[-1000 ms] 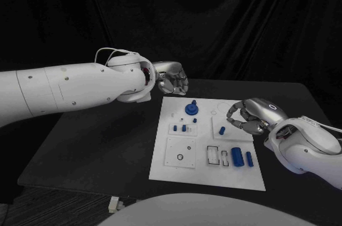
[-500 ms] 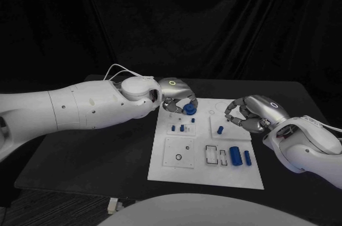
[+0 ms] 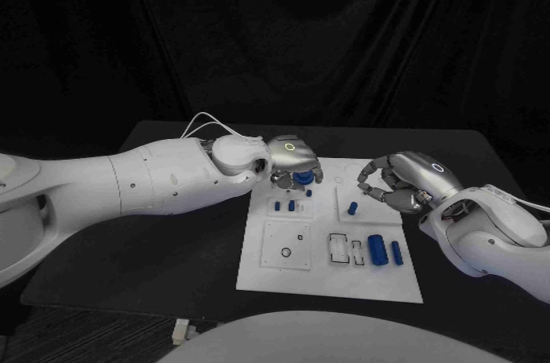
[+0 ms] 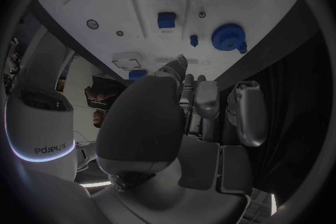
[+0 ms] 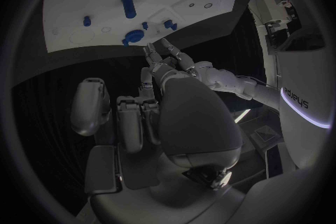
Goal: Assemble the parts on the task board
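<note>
Your left hand [image 3: 291, 163] is hanging over the far left corner of the matte white task board [image 3: 287, 276], fingers curled above the toothed blue gear [image 3: 303, 178], not gripping it. Your right hand [image 3: 401, 182] is hovering at the board's far right edge, fingers curled on nothing, beside a short blue peg [image 3: 355, 208]. Two smooth blue cylinders [image 3: 389, 252] are lying nearer you.

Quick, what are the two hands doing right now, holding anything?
Left hand: over the blue gear-like part on the task board, not gripping it.
Right hand: fingers curled in, holding nothing visible.
</note>
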Available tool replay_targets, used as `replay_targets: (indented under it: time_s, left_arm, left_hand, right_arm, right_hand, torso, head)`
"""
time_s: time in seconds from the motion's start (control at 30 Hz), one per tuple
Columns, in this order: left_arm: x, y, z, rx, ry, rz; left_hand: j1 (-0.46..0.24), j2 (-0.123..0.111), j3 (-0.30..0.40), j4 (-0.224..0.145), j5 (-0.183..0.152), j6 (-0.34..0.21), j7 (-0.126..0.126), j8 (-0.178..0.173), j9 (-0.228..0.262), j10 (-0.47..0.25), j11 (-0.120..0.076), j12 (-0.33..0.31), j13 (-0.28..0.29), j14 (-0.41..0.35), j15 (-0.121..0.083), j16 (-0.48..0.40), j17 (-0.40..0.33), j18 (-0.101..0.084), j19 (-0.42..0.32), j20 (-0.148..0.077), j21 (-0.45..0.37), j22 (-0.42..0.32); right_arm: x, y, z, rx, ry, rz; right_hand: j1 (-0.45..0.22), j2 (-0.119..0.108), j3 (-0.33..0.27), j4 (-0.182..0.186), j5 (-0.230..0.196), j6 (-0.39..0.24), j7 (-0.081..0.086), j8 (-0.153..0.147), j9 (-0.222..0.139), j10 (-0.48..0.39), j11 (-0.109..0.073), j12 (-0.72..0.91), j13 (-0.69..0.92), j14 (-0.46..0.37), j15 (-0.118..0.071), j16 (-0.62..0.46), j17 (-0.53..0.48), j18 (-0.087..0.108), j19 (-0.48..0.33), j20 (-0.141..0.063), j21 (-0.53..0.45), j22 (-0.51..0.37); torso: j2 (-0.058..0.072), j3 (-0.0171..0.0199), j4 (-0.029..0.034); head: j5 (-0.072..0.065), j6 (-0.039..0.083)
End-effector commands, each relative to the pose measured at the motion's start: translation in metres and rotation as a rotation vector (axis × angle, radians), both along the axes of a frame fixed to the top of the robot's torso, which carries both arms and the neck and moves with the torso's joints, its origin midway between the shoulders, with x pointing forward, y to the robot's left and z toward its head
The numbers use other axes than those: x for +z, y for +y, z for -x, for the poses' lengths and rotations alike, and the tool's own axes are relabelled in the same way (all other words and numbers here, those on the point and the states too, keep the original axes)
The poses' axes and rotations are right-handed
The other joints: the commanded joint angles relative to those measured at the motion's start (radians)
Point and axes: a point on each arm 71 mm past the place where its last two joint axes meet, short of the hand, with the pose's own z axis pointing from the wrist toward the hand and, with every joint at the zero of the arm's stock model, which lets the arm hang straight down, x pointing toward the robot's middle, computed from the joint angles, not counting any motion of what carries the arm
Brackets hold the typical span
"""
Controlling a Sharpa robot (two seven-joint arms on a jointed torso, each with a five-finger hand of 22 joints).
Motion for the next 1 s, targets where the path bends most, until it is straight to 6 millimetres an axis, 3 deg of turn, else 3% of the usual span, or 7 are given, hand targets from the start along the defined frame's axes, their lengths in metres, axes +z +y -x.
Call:
replay_targets:
  time_s: [0.03, 0.4, 1.0]
  left_arm:
    - [-0.003, -0.005, 0.0, -0.029, -0.025, -0.004]
    - [-0.017, -0.017, -0.009, 0.011, 0.002, -0.051]
    - [-0.031, -0.025, -0.012, 0.046, 0.046, -0.108]
  left_hand:
    - [0.003, 0.012, 0.004, -0.013, 0.015, 0.013, 0.0, 0.008, -0.008, 0.014, 0.0, 0.007, -0.007, -0.012, -0.003, -0.002, -0.012, -0.003, -0.003, -0.004, -0.011, 0.176]
    - [-0.001, 0.014, 0.022, -0.033, 0.035, 0.041, 0.008, 0.019, -0.019, 0.05, 0.009, 0.027, -0.011, -0.032, 0.002, -0.01, -0.044, 0.0, -0.012, -0.003, -0.028, 0.172]
    - [-0.03, 0.01, 0.021, -0.033, 0.016, 0.036, 0.006, 0.016, -0.027, 0.062, 0.016, 0.037, -0.009, -0.046, 0.007, -0.016, -0.068, 0.002, -0.019, -0.002, -0.042, 0.169]
  right_arm:
    - [0.001, 0.001, 0.0, 0.005, -0.013, -0.001]
    - [0.0, 0.001, 0.0, 0.006, -0.006, 0.003]
    - [0.0, 0.001, -0.001, 0.004, 0.001, 0.009]
  right_hand:
    - [0.003, -0.002, -0.007, 0.001, 0.002, 0.007, 0.002, 0.004, 0.002, 0.102, -0.005, 0.001, 0.26, 0.104, -0.004, 0.003, 0.263, 0.003, 0.007, -0.002, 0.005, 0.167]
    - [0.003, -0.002, -0.007, 0.001, 0.001, 0.007, 0.002, 0.004, 0.001, 0.1, -0.006, -0.001, 0.258, 0.104, -0.005, 0.003, 0.263, 0.003, 0.006, -0.002, 0.003, 0.166]
    - [0.003, -0.002, -0.007, 0.001, 0.001, 0.007, 0.001, 0.004, 0.001, 0.099, -0.006, -0.003, 0.255, 0.104, -0.005, 0.003, 0.263, 0.004, 0.005, -0.003, -0.001, 0.165]
  torso:
    - [0.0, 0.0003, -0.0002]
    - [0.0, 0.0004, 0.0003]
    - [-0.001, 0.0003, -0.0005]
  head:
    - [0.0, 0.0]
    - [0.004, 0.0]
    - [0.004, 0.0]
